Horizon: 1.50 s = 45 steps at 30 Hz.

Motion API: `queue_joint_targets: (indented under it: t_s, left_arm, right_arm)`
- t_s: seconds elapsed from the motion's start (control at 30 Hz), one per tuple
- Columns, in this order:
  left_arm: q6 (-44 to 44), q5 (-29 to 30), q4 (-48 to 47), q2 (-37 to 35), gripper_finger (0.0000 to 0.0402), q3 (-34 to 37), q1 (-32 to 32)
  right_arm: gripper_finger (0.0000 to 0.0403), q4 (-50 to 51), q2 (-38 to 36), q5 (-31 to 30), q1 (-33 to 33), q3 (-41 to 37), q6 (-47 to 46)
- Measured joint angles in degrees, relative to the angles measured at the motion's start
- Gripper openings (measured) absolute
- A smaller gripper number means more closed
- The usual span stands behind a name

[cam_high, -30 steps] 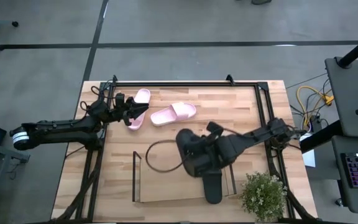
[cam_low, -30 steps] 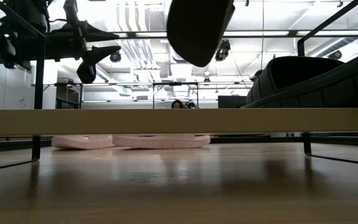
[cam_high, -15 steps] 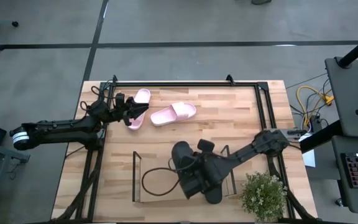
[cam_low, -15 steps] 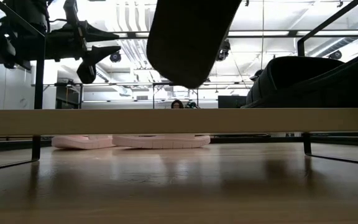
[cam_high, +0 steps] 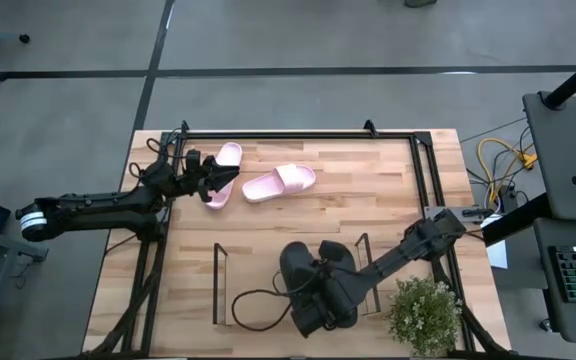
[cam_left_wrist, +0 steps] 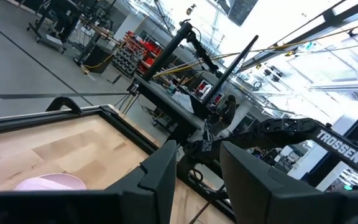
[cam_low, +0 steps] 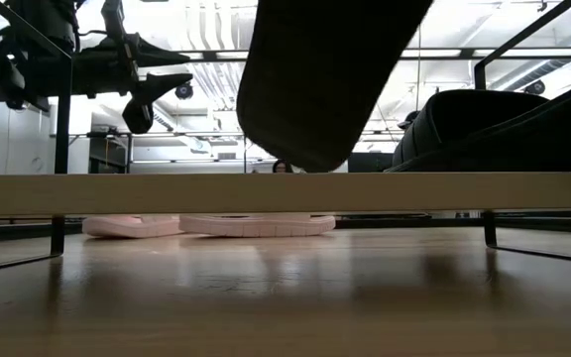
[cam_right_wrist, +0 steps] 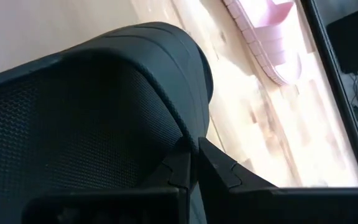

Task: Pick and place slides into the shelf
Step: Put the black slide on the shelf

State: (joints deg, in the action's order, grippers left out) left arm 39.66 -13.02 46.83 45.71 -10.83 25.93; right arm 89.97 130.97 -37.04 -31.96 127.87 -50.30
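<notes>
My right gripper (cam_high: 310, 290) is shut on a black slide (cam_high: 298, 265) and holds it above the shelf (cam_high: 218, 290). In the low view this slide (cam_low: 315, 89) hangs over the shelf's solid, pale base (cam_low: 117, 193). A second black slide (cam_low: 484, 129) lies on the base at its right end. Two pink slides (cam_high: 280, 182) (cam_high: 226, 158) lie on the table at the far left. My left gripper (cam_high: 226, 180) hovers open above the left one and touches nothing; the right one shows at the edge of the left wrist view (cam_left_wrist: 48, 182). My right gripper pinches a rounded edge of the black slide (cam_right_wrist: 188, 140) between its two shut fingers (cam_right_wrist: 219, 168). Strap or sole, I cannot tell. The fingers slant down from the table's right side. The slide hangs tilted, clear of the shelf's base.
A potted plant (cam_high: 423, 312) stands at the near right corner, beside the shelf. A dark cable loop (cam_high: 258, 300) hangs over the shelf's left half. A black metal frame (cam_high: 298, 135) edges the table. Bare wood lies between the pink slides and the shelf.
My right gripper has carried the black slide toward the table's near edge and downward, rolling a little, so the slide now hangs lower over the shelf. It has stayed shut on the slide.
</notes>
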Motion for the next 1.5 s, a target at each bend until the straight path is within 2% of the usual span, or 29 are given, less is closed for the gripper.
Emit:
queue_joint_targets:
  t_s: [0.77,1.5]
  left_arm:
    - [-0.02,-0.07,-1.54,0.0,0.011,-0.02,0.0]
    - [-0.03,-0.24,-2.84,0.0,0.011,0.0,0.02]
  right_arm:
    - [0.0008,0.5,6.64,1.51,-1.14,-0.61,-0.25]
    - [0.0008,-0.02,3.19,3.31,-1.54,-0.37,4.61]
